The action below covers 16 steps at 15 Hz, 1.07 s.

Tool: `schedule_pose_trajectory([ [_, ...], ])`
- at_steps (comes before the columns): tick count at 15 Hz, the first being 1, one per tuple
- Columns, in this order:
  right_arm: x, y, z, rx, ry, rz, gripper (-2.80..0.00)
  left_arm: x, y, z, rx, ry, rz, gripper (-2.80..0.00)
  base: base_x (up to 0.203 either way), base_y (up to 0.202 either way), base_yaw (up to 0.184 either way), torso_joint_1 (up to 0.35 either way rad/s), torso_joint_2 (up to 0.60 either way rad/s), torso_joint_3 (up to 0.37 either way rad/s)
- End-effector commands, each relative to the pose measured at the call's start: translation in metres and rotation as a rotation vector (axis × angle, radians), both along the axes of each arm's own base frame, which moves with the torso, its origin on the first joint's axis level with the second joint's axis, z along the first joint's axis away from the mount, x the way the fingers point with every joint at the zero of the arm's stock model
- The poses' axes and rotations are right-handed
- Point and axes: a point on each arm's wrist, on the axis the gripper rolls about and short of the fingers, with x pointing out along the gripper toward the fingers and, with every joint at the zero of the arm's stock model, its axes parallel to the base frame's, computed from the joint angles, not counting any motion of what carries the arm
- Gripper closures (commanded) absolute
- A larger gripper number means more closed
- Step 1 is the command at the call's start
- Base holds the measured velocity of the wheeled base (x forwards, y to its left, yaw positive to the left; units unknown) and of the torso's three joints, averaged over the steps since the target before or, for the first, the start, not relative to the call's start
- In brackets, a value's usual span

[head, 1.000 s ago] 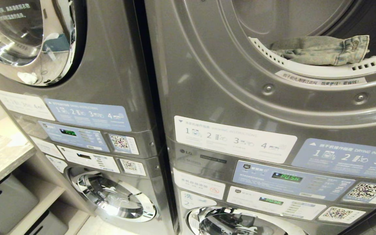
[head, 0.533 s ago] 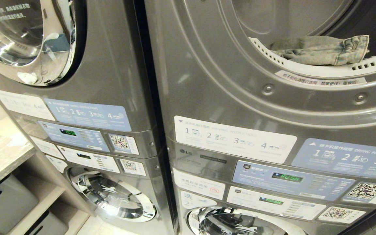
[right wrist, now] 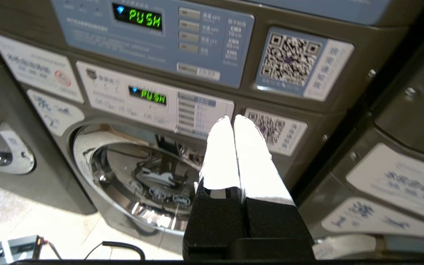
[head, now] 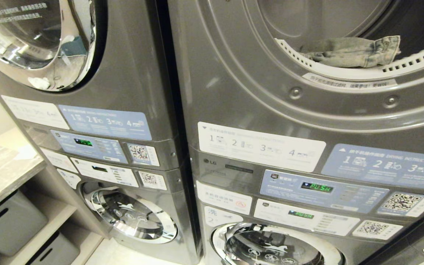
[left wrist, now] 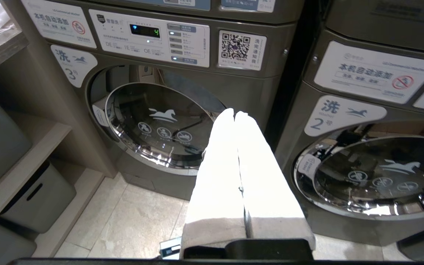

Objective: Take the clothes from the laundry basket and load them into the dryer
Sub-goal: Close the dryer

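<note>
Dryer (head: 307, 84) door open, upper right in head view; denim garment (head: 348, 51) lies on drum lip. Laundry basket not visible to you. Left gripper (left wrist: 234, 112) and right gripper (right wrist: 230, 117): fingers clenched, empty. Judge loading at least partly done.

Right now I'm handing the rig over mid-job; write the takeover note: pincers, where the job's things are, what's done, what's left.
Left pincer: shut, empty, parked low facing the washers.
Right pincer: shut, empty, parked low before the control panel showing PUSH.
Dryer: door open, a denim garment lying on the front lip of the drum opening.
Laundry basket: in no view, so how many clothes remain cannot be told.
Done: at least that one garment is loaded.
Left: find the basket and load whatever is left in it.
</note>
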Motion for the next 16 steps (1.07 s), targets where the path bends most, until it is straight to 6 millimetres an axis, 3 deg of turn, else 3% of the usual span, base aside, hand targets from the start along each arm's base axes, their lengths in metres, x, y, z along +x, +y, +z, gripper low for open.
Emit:
schedule_pose_trajectory([
  [1, 0.0001, 0.0000, 0.0000, 0.000, 0.002, 0.001, 0.00, 0.0000, 0.0000, -0.0001, 0.000, 0.000, 0.001, 0.00, -0.201, 0.000, 0.002, -0.011, 0.00, 0.002],
  [10, 0.0000, 0.0000, 0.0000, 0.002, 0.000, 0.001, 0.00, 0.0000, 0.0000, -0.0001, 0.000, 0.000, 0.001, 0.00, -0.193, 0.000, 0.001, 0.002, 0.00, 0.002],
  [16, 0.0001, -0.0001, 0.0000, 0.006, 0.002, -0.004, 0.00, 0.0000, 0.0000, -0.0001, 0.000, 0.000, 0.001, 0.00, -0.021, 0.000, 0.000, 0.004, 0.00, 0.000],
])
